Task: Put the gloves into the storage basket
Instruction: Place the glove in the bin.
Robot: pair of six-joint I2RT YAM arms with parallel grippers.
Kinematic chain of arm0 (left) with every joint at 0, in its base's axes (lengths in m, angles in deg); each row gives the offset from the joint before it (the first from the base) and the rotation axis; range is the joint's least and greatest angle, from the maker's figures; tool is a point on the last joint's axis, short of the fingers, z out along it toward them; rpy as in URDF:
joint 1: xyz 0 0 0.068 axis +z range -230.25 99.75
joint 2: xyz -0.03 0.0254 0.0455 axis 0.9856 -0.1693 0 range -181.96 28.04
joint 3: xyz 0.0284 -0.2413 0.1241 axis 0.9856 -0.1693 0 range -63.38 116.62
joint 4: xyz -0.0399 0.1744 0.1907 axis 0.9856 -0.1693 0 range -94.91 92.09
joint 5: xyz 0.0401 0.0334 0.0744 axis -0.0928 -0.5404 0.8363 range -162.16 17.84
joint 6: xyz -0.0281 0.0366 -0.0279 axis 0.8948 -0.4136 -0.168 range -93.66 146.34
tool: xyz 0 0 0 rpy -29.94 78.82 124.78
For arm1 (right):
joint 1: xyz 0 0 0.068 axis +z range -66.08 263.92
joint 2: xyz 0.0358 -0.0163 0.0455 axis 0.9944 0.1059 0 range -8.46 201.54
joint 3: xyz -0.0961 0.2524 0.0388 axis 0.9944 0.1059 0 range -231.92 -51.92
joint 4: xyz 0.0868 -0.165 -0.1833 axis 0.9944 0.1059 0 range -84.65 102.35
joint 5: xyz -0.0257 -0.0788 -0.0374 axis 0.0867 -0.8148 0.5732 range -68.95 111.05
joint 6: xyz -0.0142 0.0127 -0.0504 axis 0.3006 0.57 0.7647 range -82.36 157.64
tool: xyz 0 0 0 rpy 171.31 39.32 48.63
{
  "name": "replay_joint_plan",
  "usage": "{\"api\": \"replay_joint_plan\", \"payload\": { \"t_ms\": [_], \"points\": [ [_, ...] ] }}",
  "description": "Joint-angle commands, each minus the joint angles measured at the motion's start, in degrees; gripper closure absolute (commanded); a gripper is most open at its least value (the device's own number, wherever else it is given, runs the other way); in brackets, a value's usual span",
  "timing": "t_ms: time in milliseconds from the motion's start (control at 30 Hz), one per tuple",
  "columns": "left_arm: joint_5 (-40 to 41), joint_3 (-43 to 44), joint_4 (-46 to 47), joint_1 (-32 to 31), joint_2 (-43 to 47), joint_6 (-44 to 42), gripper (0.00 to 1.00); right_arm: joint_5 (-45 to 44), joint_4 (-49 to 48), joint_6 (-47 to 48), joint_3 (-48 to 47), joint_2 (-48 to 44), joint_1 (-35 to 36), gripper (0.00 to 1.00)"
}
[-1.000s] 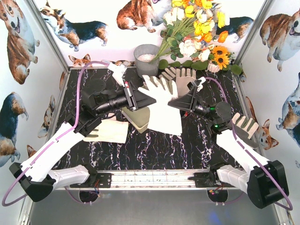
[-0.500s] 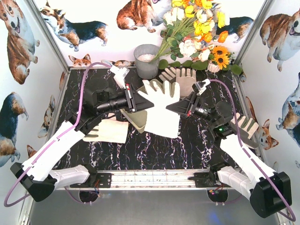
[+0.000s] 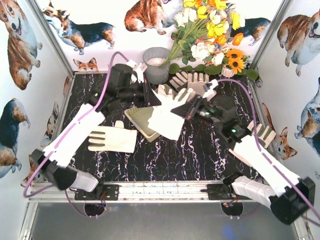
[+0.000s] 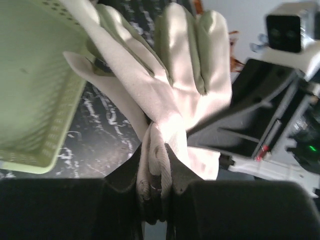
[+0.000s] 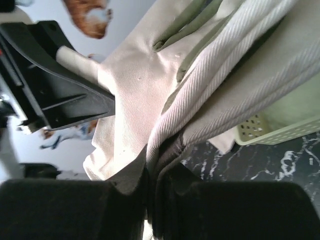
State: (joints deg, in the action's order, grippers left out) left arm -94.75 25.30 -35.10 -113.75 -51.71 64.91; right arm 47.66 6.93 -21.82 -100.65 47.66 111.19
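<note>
1. The held glove (image 3: 169, 109), cream fabric with its fingers spread toward the far wall, hangs in the air just right of the storage basket (image 3: 141, 120). Its cuff end overlaps the basket's right rim as seen from above. A second ago it hung flatter and nearer the front. It has since swung toward the back and now slants.
2. The storage basket is pale yellow-green with latticed sides, lies on the black marbled table (image 3: 200, 155), and appears empty. More of it shows than a second ago, because the left arm no longer crosses over it.
3. The left gripper (image 4: 156, 170) is clamped tight on a bunched fold of the held glove. The right gripper (image 5: 152, 170) is pinched closed on the opposite edge, so the glove is stretched between the two.
4. The left arm has come down and swung toward the far-left corner. The right arm has reached further forward.
5. Other gloves lie apart from the basket:
   - one flat on the table (image 3: 114, 139), left of the basket
   - a grey-palmed pair (image 3: 192, 81) near the back
   - one (image 3: 261, 132) beside the right arm
6. Judging by this, no glove is in the basket yet. The held one is probably being lined up for lowering, though the overhead view does not show how high its cuff clears the rim.
</note>
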Motion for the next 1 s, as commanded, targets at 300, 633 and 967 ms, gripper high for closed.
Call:
{"api": "replay_joint_plan", "payload": {
  "t_ms": [300,633,967],
  "points": [
    [10.7,15.3,-14.4,9.3,-18.4,-21.4,1.00,-33.1,5.4,9.5,-13.3,24.5,12.2,1.00],
    [7.2,18.3,-9.2,15.2,-29.2,-27.8,1.00,-44.2,2.9,8.6,-21.8,39.6,16.9,1.00],
    [7.7,19.9,-6.5,15.1,-36.4,-31.5,1.00,-51.0,6.3,7.8,-25.2,46.0,18.4,1.00]
  ]
}}
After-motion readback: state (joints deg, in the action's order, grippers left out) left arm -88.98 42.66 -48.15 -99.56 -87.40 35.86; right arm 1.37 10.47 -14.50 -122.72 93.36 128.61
